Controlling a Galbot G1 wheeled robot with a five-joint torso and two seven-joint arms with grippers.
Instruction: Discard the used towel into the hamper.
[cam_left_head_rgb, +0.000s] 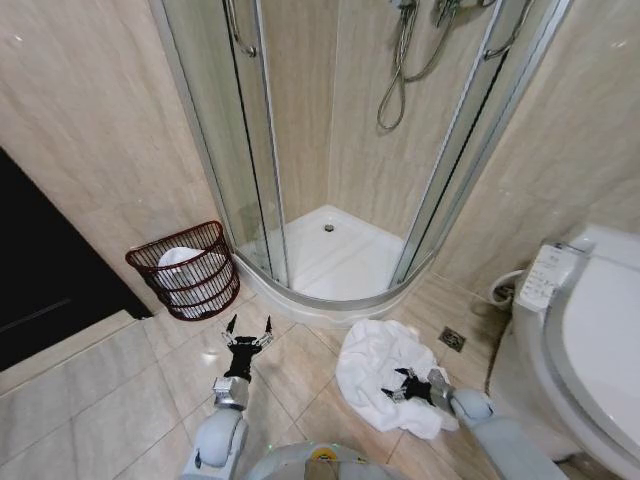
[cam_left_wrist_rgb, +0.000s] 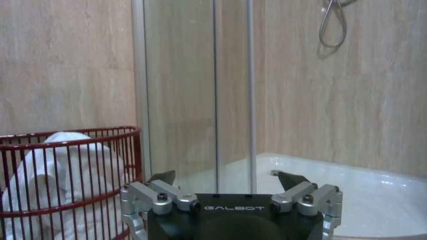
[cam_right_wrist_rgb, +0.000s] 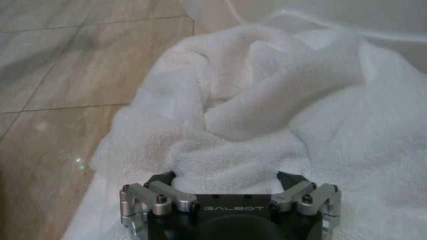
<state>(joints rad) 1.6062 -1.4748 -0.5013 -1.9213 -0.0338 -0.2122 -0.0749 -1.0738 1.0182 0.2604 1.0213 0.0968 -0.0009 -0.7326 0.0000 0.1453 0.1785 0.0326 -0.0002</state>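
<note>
My right tool (cam_left_head_rgb: 404, 384) sits low right of the frame, fingers spread around a fold of the white towel (cam_left_head_rgb: 378, 362) crumpled on the floor. My left tool (cam_left_head_rgb: 248, 331) hovers spread, lower centre-left. The hamper (cam_left_head_rgb: 187, 271) stands left-centre, beside the shower door.

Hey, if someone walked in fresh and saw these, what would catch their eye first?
Probably the white towel crumpled on the floor tiles by the toilet, with the right claw open and pressed into its folds. Next, the hamper against the wall beside the shower, already holding white cloth.
</note>
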